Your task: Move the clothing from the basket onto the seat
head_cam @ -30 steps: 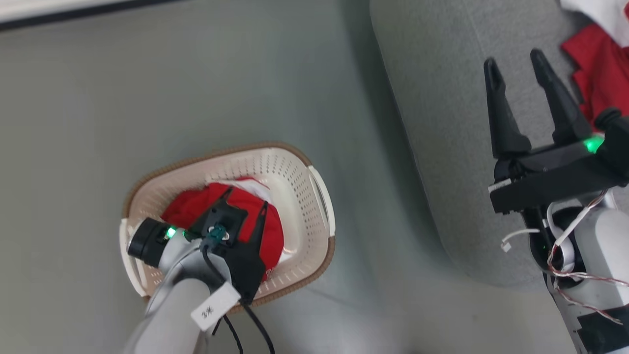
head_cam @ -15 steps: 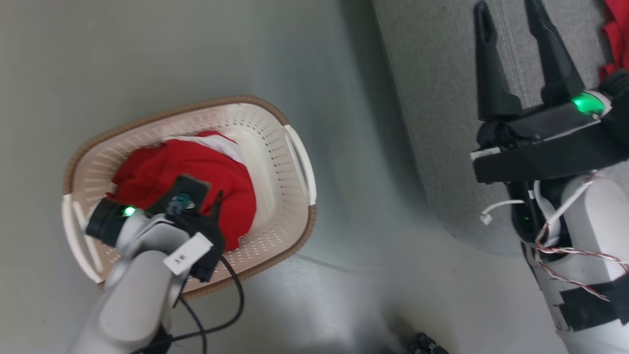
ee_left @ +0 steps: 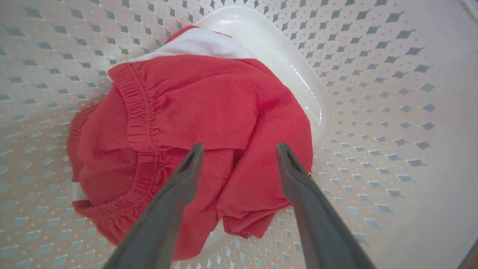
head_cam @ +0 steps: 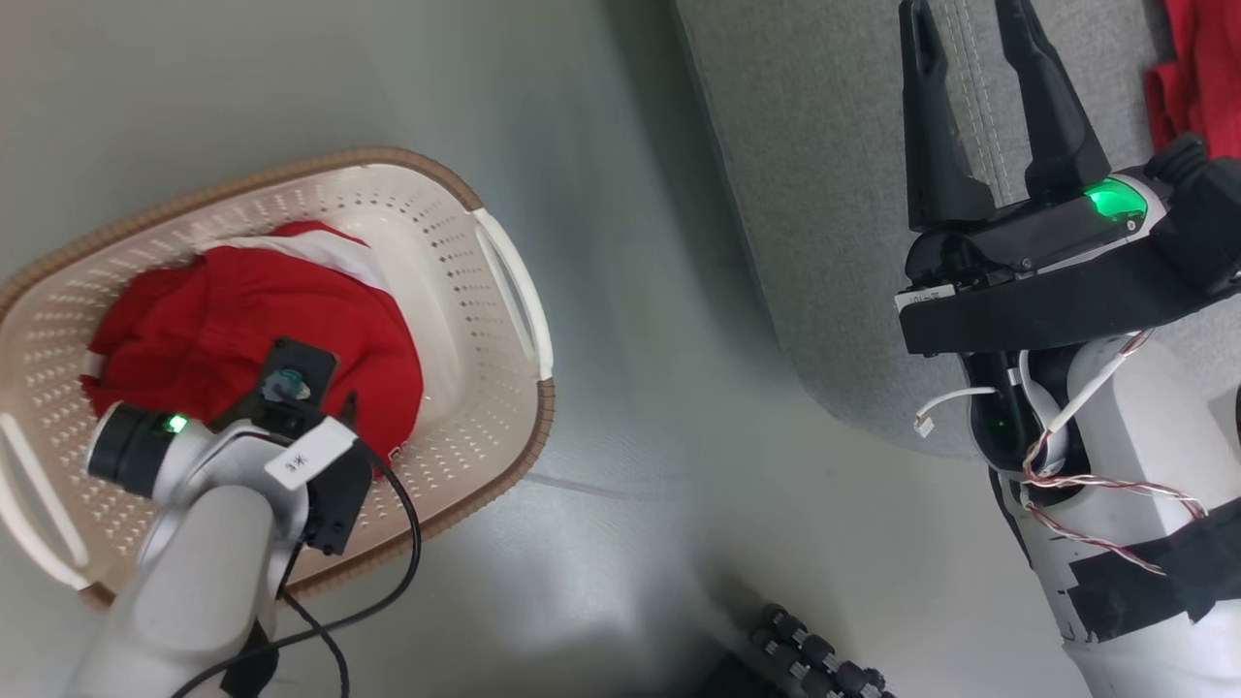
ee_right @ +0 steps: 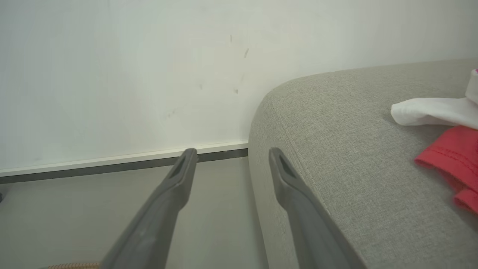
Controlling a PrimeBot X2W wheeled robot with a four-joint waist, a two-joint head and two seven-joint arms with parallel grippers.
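Observation:
The cream perforated basket [head_cam: 514, 291] with a brown rim stands on the floor at the left. A bundle of red clothing [head_cam: 223, 320] with white trim lies in it. My left gripper [head_cam: 325, 446] reaches down into the basket. In the left wrist view it [ee_left: 239, 149] is open, its fingers just above the red clothing [ee_left: 209, 104] and apart from it, with the basket wall [ee_left: 373, 93] all round. My right gripper [head_cam: 965, 39] is open with nothing in it over the near edge of the grey seat [head_cam: 834, 194]. More red clothing [head_cam: 1197, 78] lies on the seat.
In the right wrist view the open right gripper [ee_right: 232, 151] points at a white wall with a dark baseboard [ee_right: 112, 164] beside the seat's rounded corner [ee_right: 354, 149]. Red fabric [ee_right: 452, 157] and white fabric [ee_right: 429, 110] lie there. A black ridged part [head_cam: 814, 650] shows at the bottom.
The whole head picture has shifted, so the camera has moved. My left gripper stays open over the red clothing in the basket. My right gripper stays open by the seat.

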